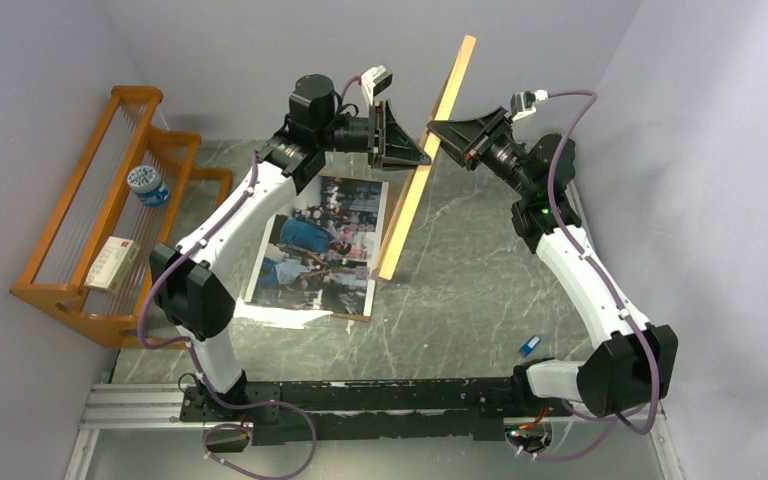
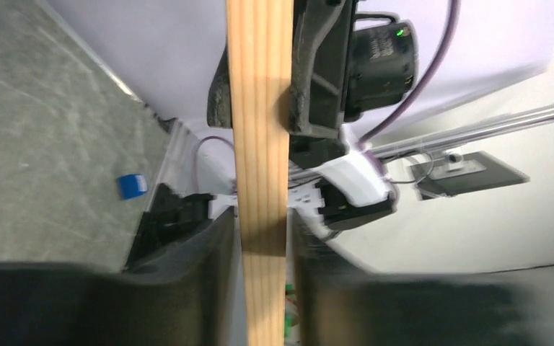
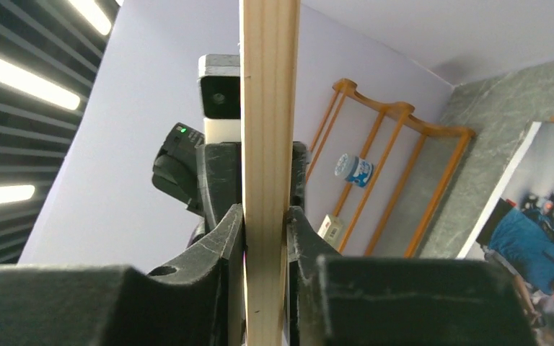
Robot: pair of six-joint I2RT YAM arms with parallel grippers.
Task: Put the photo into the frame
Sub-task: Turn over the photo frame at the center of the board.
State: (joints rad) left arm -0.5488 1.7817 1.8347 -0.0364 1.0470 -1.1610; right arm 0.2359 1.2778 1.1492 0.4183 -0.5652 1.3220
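The light-wood frame (image 1: 405, 215) stands on edge, held up in the air, clear of the table. My left gripper (image 1: 422, 158) is opening at its edge from the left, and my right gripper (image 1: 437, 132) is shut on it from the right, a little higher. In the left wrist view the frame (image 2: 262, 108) runs between my fingers (image 2: 263, 274). The right wrist view shows both pads pressed against the wood (image 3: 268, 86) at the right gripper (image 3: 265, 231). The photo (image 1: 320, 245) lies flat on the table, left of the frame, and also shows in the right wrist view (image 3: 541, 238).
An orange wooden rack (image 1: 110, 215) stands at the left wall, holding a can (image 1: 147, 185) and a small box (image 1: 112, 262). A small blue object (image 1: 528, 346) lies on the table near the right arm's base. A white sheet (image 1: 270, 315) pokes out under the photo's near edge.
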